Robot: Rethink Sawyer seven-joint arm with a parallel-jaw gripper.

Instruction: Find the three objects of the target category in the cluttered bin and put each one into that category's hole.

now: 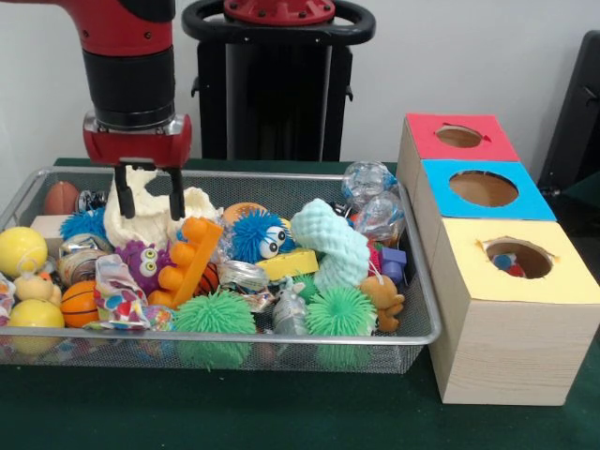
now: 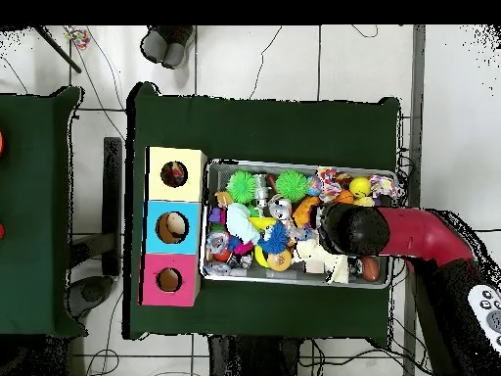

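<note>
My gripper (image 1: 150,212) hangs over the back left of the wire-mesh bin (image 1: 281,343). It is open, with its black fingers (image 1: 123,195) on either side of a peak of the cream knitted cloth (image 1: 136,220). One polka-dot cloth bunch (image 1: 118,296) lies at the bin's front left, near the mesh wall. In the overhead view two colourful bunches (image 2: 330,180) (image 2: 384,186) lie along the bin's front rim, and the arm's head (image 2: 354,227) hides the gripper. The yellow-faced box's hole (image 1: 518,258) (image 2: 174,174) shows a small red and blue bit inside.
The bin is packed with toys: green spiky balls (image 1: 216,314), a blue fuzzy toy with eyes (image 1: 258,234), an orange block (image 1: 187,262), a mint foam piece (image 1: 333,246), yellow balls (image 1: 21,250) and foil wrappers (image 1: 367,183). The blue-faced box (image 1: 483,189) and the red-faced box (image 1: 459,137) stand behind the yellow one.
</note>
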